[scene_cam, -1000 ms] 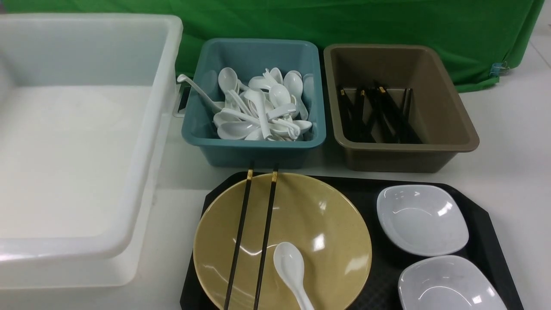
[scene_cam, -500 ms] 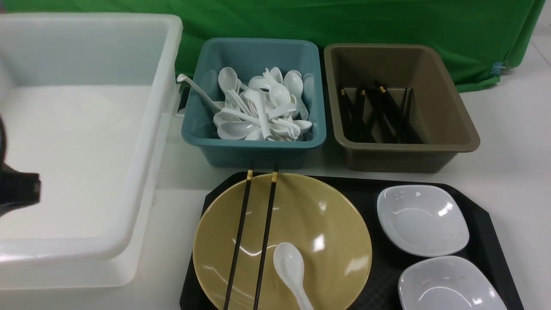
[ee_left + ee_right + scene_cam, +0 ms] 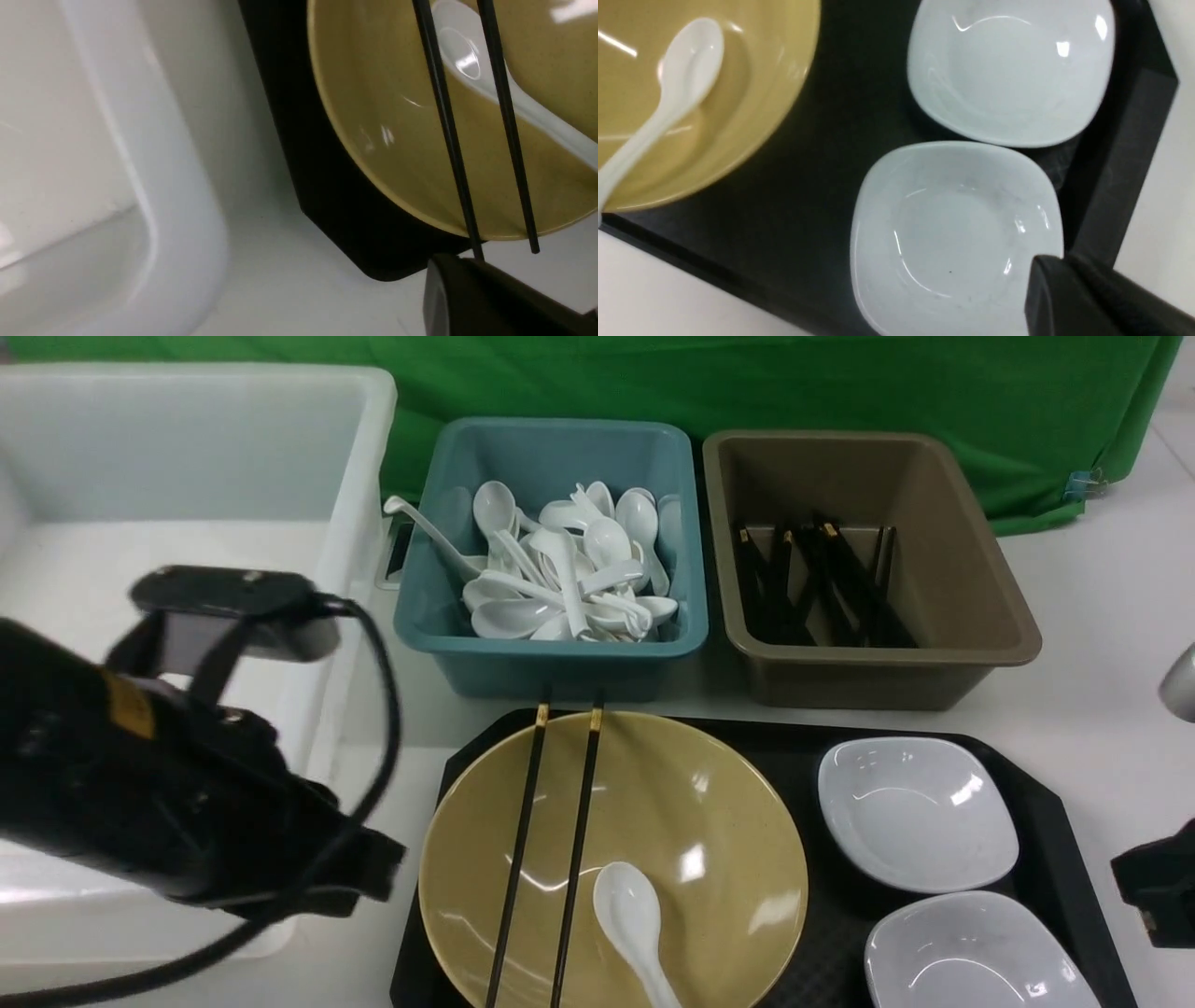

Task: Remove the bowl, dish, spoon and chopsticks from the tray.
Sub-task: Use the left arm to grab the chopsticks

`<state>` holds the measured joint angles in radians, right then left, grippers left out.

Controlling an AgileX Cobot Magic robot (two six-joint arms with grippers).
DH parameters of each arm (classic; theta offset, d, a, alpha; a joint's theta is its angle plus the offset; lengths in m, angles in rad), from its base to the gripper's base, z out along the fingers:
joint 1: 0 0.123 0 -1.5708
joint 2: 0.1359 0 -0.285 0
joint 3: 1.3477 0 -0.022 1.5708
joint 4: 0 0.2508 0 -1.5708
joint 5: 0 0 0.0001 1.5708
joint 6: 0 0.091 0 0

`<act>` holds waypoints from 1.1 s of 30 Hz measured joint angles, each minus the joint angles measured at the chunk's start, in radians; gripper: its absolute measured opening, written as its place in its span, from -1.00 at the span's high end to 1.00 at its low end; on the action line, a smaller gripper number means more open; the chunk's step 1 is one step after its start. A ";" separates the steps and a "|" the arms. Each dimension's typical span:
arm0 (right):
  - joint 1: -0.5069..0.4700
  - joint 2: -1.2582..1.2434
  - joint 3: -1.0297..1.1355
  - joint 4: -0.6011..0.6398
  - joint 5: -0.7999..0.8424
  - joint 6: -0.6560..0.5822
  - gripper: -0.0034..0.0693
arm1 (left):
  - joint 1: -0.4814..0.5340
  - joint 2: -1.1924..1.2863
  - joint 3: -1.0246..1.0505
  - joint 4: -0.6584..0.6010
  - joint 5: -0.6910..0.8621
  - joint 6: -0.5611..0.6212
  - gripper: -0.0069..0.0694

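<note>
The mustard-yellow bowl (image 3: pixel 709 821) sits on the left half of the black tray (image 3: pixel 1050 812). The black chopsticks (image 3: pixel 579 821) lie side by side across the bowl's left part, gold bands at the far rim. The white spoon (image 3: pixel 633 919) rests in the bowl, handle toward me. Two white squarish dishes (image 3: pixel 915 812) (image 3: pixel 971 957) sit on the tray's right half. My left gripper (image 3: pixel 364 868) hovers just left of the bowl; only one dark finger (image 3: pixel 472 298) shows by the chopsticks' near tips (image 3: pixel 467 233). My right gripper (image 3: pixel 1153 887) is at the tray's right edge; it is clear of both dishes (image 3: pixel 952 233).
A large white translucent tub (image 3: pixel 187 616) stands at the left, partly behind my left arm. A teal bin (image 3: pixel 551 663) with several white spoons and a ladle and a brown bin (image 3: pixel 878 672) with black chopsticks stand behind the tray. A green cloth hangs at the back.
My left arm has swung in from the left edge to beside the bowl. My right arm has entered at the right edge. Nothing on the tray has moved.
</note>
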<state>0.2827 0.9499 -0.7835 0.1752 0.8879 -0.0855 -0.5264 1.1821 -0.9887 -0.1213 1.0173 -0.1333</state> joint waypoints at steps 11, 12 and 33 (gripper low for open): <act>0.035 0.011 -0.007 0.011 -0.032 -0.012 0.89 | -0.102 0.278 -0.223 0.061 0.019 -0.102 0.75; 0.035 0.011 -0.007 0.011 -0.029 -0.012 0.89 | -0.102 0.302 -0.244 0.064 0.018 -0.103 0.70; 0.035 0.011 -0.007 0.020 -0.021 -0.012 0.88 | -0.103 0.602 -0.329 0.072 -0.175 -0.103 -0.53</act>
<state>0.3173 0.9610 -0.7902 0.1947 0.8670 -0.0976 -0.6291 1.7845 -1.3181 -0.0489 0.8421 -0.2362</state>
